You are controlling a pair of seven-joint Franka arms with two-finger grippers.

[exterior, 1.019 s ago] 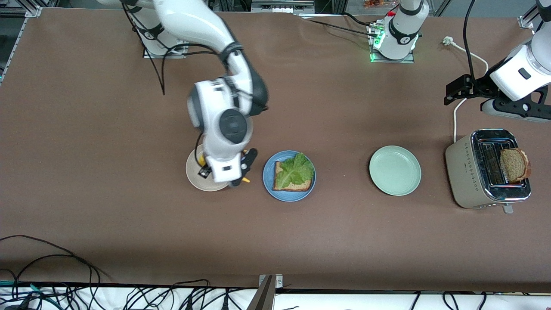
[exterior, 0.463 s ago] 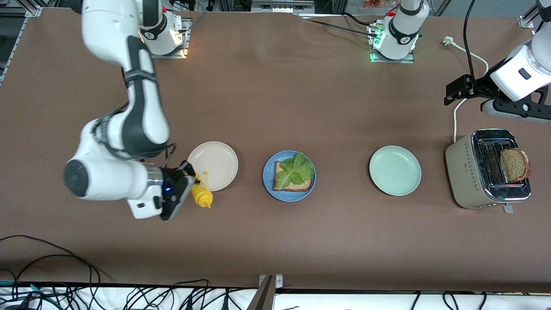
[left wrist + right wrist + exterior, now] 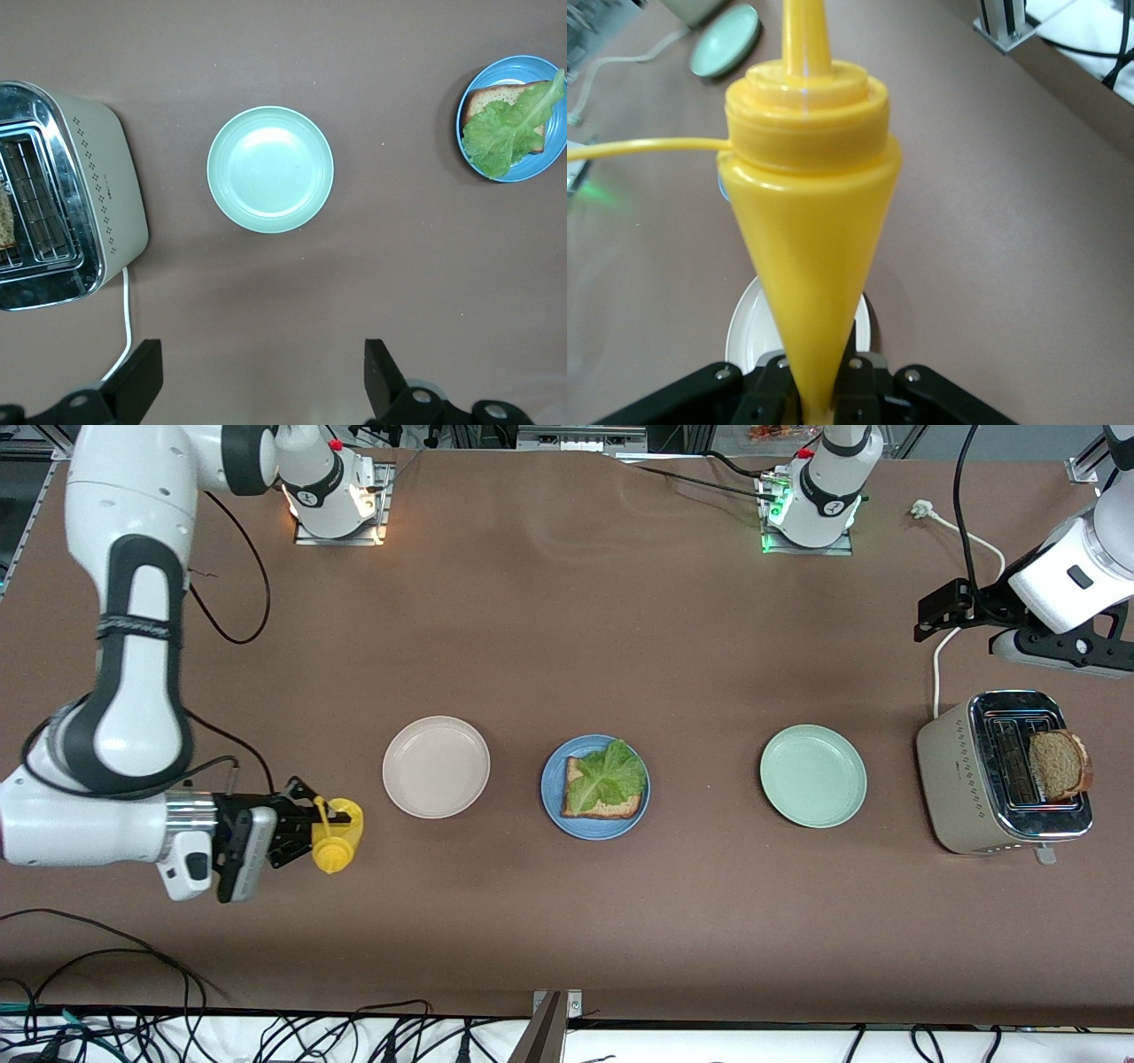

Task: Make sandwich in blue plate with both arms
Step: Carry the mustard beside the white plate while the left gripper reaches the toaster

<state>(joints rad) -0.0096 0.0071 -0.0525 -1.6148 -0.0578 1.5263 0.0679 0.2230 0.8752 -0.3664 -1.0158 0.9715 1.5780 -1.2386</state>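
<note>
The blue plate [image 3: 556,815] sits mid-table and holds one slice of brown bread [image 3: 613,809] with a green lettuce leaf [image 3: 607,777] on it. They also show in the left wrist view, the plate [image 3: 469,150] and the lettuce [image 3: 505,133]. A second bread slice [image 3: 1057,764] stands in the toaster [image 3: 961,779]. My right gripper [image 3: 323,831] is shut on a yellow squeeze bottle [image 3: 337,841], over the table toward the right arm's end. The bottle [image 3: 811,230] fills the right wrist view, gripped at its narrow base [image 3: 815,390]. My left gripper [image 3: 1059,654] waits open and empty [image 3: 263,376] high above the table by the toaster.
A cream plate [image 3: 435,766] lies between the bottle and the blue plate. A mint-green plate [image 3: 812,776] lies between the blue plate and the toaster. The toaster's white cord [image 3: 937,664] runs across the table. Loose cables [image 3: 106,957] lie at the edge nearest the front camera.
My right arm has swung away from over the cream plate toward its own end of the table, carrying the yellow bottle. The left arm has not moved.
</note>
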